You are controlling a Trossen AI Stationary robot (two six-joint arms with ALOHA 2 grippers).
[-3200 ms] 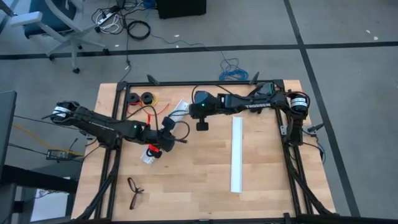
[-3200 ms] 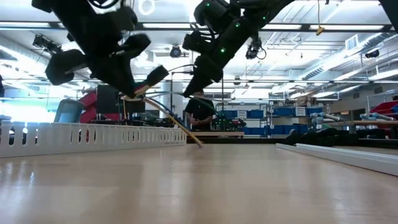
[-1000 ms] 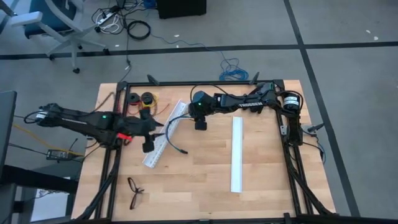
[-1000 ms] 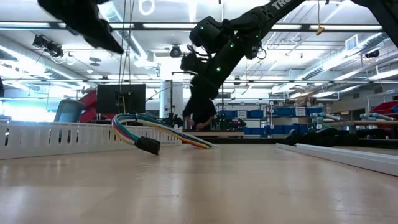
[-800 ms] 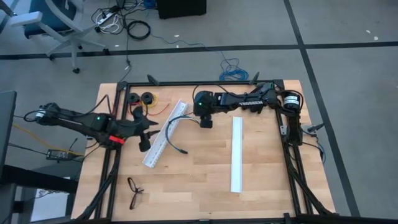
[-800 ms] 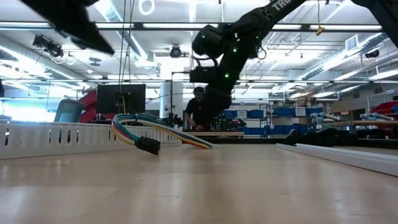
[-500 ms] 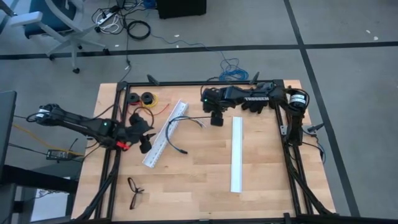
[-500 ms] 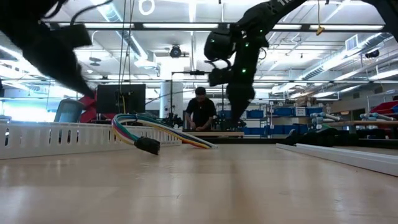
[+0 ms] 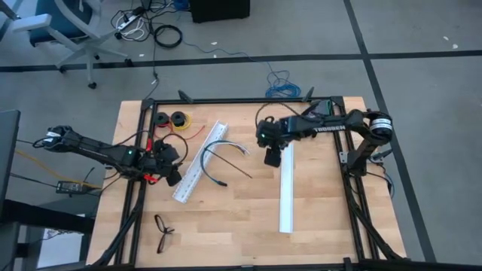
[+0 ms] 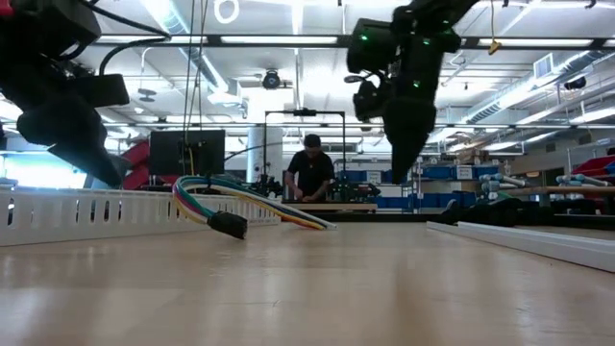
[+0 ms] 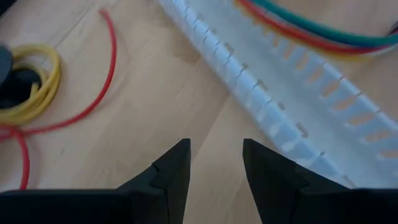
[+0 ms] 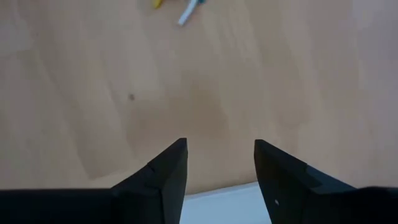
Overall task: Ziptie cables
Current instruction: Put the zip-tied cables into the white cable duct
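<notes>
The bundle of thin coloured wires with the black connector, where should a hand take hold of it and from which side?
Grip the bundle of thin coloured wires at its arched middle, coming from above. In the low view the arch rises off the wooden table, leaving finger room beneath; the small black connector end lies flat.

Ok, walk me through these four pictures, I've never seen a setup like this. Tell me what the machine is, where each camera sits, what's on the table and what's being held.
It is a robot with two dark arms at a wooden table. One camera looks straight down, one sits level with the tabletop, and one rides on each wrist. The left gripper is by the table's left edge, and the right gripper hangs over the top end of a white rail. Both are open and hold nothing. The cables lie curved beside a second, slanted rail, partly across it. Two black spools with red and yellow wire sit near the back, and glasses near the front.
</notes>
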